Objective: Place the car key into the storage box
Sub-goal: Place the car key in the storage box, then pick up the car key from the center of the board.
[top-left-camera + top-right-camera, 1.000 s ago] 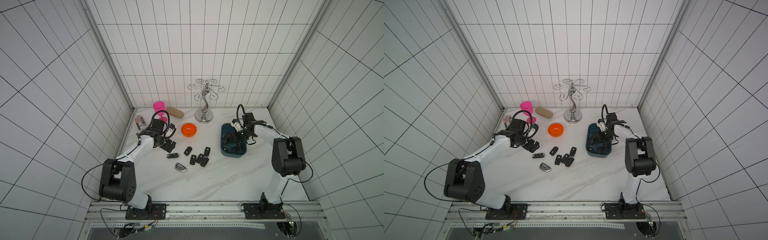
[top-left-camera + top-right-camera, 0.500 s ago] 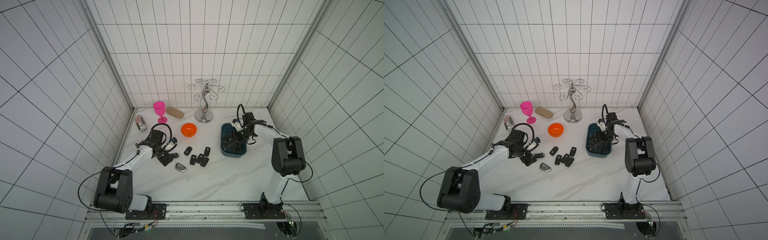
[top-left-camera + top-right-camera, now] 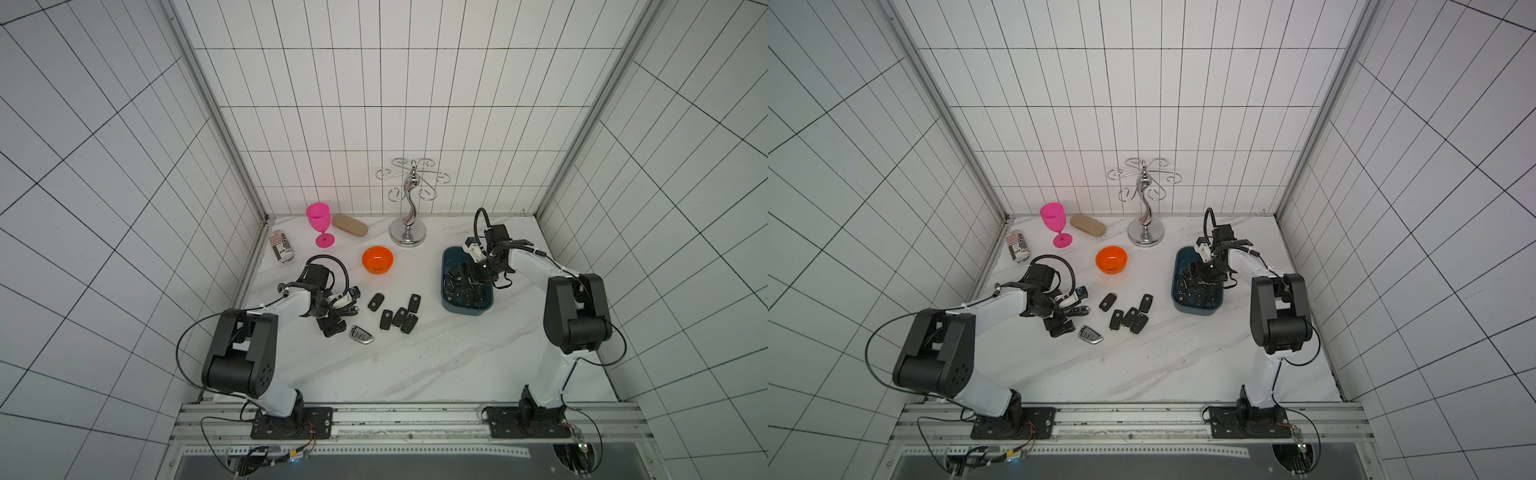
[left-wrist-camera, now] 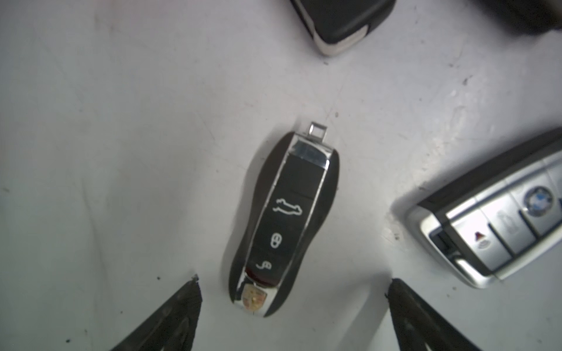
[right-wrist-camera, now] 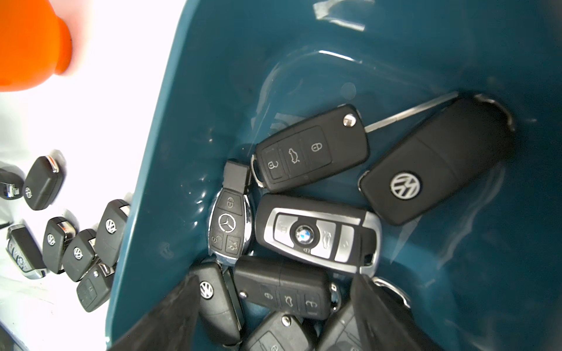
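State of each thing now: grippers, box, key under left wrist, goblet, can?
Porsche key: flat on table, buttons up.
left gripper: jaws open, straddling Porsche key, no contact visible.
storage box: upright, holding several keys.
right gripper: jaws open above those keys.
pink goblet: upright.
can: on its side.

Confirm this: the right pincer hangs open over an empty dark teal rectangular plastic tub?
Not empty: the dark teal rectangular plastic tub holds a heap of black car keys, as the right wrist view shows. The right pincer does hang open over it.
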Tool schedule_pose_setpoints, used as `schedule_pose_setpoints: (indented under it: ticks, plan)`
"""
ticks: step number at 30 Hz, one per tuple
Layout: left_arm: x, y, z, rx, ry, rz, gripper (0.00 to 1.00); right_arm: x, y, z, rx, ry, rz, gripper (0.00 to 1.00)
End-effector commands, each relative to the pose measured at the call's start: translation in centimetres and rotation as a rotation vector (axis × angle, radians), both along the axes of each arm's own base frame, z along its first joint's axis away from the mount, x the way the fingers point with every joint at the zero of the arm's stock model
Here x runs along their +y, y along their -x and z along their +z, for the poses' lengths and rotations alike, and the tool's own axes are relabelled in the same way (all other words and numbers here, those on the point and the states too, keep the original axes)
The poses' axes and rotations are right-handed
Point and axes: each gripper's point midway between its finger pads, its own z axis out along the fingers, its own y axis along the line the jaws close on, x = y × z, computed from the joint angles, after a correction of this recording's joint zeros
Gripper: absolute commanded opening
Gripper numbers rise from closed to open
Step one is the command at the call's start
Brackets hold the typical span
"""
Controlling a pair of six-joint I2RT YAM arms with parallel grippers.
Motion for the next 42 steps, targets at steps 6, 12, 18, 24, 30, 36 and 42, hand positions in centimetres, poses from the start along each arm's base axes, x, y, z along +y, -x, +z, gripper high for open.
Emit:
schedule_pose_setpoints:
  ticks: [6, 12, 18, 24, 30, 36, 42]
  plan:
    - [-0.1, -0.3, -1.2, 0.149, 0.04, -0.112, 0.63, 0.2, -0.2, 3.7, -0.075, -0.014, 0.008, 0.81]
    - [0.4, 2.3, -1.7, 0.178, 0.027, -0.133, 0.57, 0.2, -0.1, 4.2, -0.088, -0.025, 0.007, 0.8]
    - [-0.1, 3.4, -0.8, 0.149, 0.067, -0.149, 0.52, 0.5, 0.0, 4.3, -0.089, -0.043, 0.012, 0.8]
    - [-0.2, 1.9, -0.2, 0.126, 0.064, -0.123, 0.46, 0.5, 0.4, 5.1, -0.106, -0.051, 0.008, 0.8]
    - [-0.2, 0.2, -0.5, 0.143, 0.069, -0.045, 0.58, 0.6, 0.5, 5.3, -0.111, -0.057, 0.004, 0.81]
    - [-0.7, 1.3, -0.6, 0.18, 0.081, -0.056, 0.84, 0.7, 0.5, 4.7, -0.092, -0.066, 0.004, 0.81]
    - [-1.1, 1.5, -0.4, 0.163, 0.052, -0.099, 0.91, 0.8, 0.3, 4.7, -0.089, -0.071, 0.002, 0.81]
